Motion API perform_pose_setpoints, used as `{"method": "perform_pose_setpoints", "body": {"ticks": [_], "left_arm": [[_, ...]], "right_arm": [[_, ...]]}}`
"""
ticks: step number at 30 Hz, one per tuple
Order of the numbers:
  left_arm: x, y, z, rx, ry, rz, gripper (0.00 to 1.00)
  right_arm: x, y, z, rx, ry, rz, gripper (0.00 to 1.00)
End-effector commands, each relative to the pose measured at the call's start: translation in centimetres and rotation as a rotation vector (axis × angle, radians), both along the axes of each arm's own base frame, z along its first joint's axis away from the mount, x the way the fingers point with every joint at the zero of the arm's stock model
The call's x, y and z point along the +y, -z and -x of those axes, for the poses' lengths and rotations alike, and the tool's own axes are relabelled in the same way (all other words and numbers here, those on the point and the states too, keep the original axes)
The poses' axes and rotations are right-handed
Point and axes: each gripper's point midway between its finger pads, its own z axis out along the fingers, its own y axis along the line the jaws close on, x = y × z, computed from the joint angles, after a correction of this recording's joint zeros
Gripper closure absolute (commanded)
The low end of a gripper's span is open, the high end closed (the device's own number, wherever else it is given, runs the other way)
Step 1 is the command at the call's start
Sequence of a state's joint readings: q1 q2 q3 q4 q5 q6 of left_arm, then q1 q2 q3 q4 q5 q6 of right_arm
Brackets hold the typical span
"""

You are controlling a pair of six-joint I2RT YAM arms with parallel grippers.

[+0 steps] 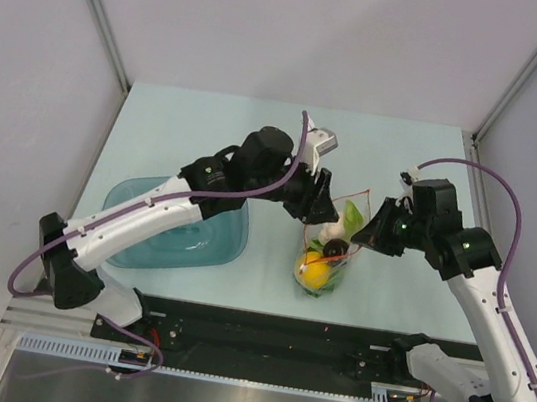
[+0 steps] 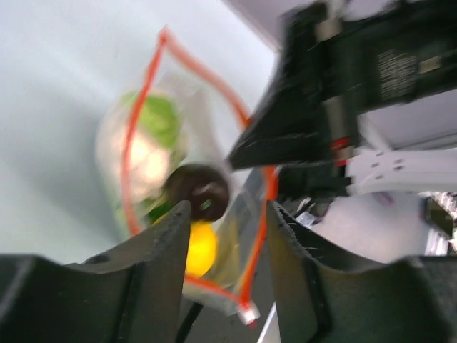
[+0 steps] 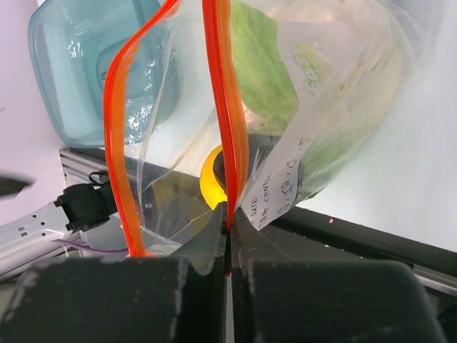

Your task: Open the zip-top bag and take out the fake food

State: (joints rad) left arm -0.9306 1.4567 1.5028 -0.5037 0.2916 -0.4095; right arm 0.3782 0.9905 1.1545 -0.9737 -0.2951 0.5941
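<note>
The zip-top bag (image 1: 326, 255) hangs over the table's front middle, its red-orange strip (image 2: 136, 128) spread into an open loop. My right gripper (image 3: 228, 214) is shut on one side of that strip (image 3: 223, 107) and holds the bag up. My left gripper (image 2: 225, 236) stands open just left of the bag, at its mouth. The other strip side and a bag corner (image 2: 246, 304) lie loose between its fingers (image 2: 161, 250). Inside the bag I see the fake food: white cauliflower (image 2: 146, 161), green lettuce (image 3: 253, 71), a dark piece (image 2: 200, 189) and a yellow fruit (image 1: 311, 268).
A teal plastic tray (image 1: 178, 233) sits left of the bag, under the left arm. A black rail (image 1: 268, 338) runs along the table's front edge. The right arm (image 1: 479, 283) reaches in from the right.
</note>
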Motion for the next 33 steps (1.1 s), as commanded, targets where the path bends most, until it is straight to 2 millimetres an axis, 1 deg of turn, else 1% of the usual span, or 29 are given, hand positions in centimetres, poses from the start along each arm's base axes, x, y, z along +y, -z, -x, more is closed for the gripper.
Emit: {"method": "perform_pose_setpoints", "body": {"ticks": [1, 2, 4, 5, 7, 9, 11, 12, 13, 16, 17, 18, 20, 22, 27, 28, 29, 33], "left_arm": [[-2.0, -3.0, 1.6, -0.018, 0.078, 0.081, 0.55], [-2.6, -1.7, 1.6, 0.009, 0.083, 0.054, 0.59], [-3.0, -0.5, 1.6, 0.032, 0.078, 0.036, 0.64], [-3.3, 0.7, 1.5, 0.048, 0.070, 0.013, 0.65], [-3.3, 2.0, 1.0, 0.061, 0.052, -0.022, 0.69], [-3.5, 3.2, 0.6, 0.056, 0.044, -0.059, 0.69], [-3.5, 3.9, 0.5, 0.050, 0.055, -0.086, 0.67], [-3.6, 4.6, 0.4, 0.059, 0.057, -0.106, 0.64], [-3.5, 5.3, 0.6, 0.073, 0.062, -0.132, 0.59], [-3.6, 6.5, 0.7, 0.067, 0.065, -0.163, 0.51], [-3.5, 7.2, 0.9, 0.073, 0.066, -0.176, 0.51], [-3.4, 7.6, 0.7, 0.073, 0.055, -0.185, 0.51], [-3.4, 8.3, 0.9, 0.077, 0.056, -0.198, 0.51], [-3.5, 8.8, 0.9, 0.075, 0.055, -0.204, 0.46], [-3.4, 10.6, 1.5, 0.085, 0.065, -0.252, 0.40], [-3.3, 10.8, 1.5, 0.079, 0.060, -0.262, 0.37], [-3.2, 11.3, 1.6, 0.075, 0.061, -0.274, 0.32], [-2.9, 12.5, 1.5, 0.073, 0.052, -0.301, 0.30]], "right_arm": [[1.3, -2.6, -0.3, -0.068, -0.038, -0.068, 1.00], [1.3, -2.7, -0.3, -0.069, -0.038, -0.069, 1.00], [1.3, -2.9, -0.3, -0.073, -0.035, -0.074, 1.00], [1.3, -3.0, -0.3, -0.074, -0.033, -0.077, 1.00], [1.4, -3.2, -0.3, -0.078, -0.033, -0.079, 1.00], [1.4, -3.3, -0.3, -0.079, -0.033, -0.082, 1.00], [1.4, -3.3, -0.2, -0.076, -0.031, -0.085, 1.00], [1.4, -3.3, -0.2, -0.075, -0.030, -0.086, 1.00], [1.4, -3.3, -0.1, -0.078, -0.033, -0.088, 1.00], [1.4, -3.1, -0.1, -0.072, -0.030, -0.089, 1.00], [1.4, -3.2, -0.1, -0.073, -0.030, -0.093, 1.00], [1.5, -3.3, 0.0, -0.074, -0.030, -0.097, 1.00], [1.5, -3.2, 0.0, -0.070, -0.027, -0.097, 1.00], [1.6, -3.2, 0.1, -0.070, -0.029, -0.102, 1.00], [1.8, -3.0, 0.2, -0.064, -0.031, -0.108, 1.00], [1.9, -3.0, 0.3, -0.062, -0.031, -0.111, 1.00], [1.9, -2.8, 0.4, -0.059, -0.030, -0.110, 1.00], [2.0, -2.6, 0.6, -0.053, -0.026, -0.115, 1.00]]}}
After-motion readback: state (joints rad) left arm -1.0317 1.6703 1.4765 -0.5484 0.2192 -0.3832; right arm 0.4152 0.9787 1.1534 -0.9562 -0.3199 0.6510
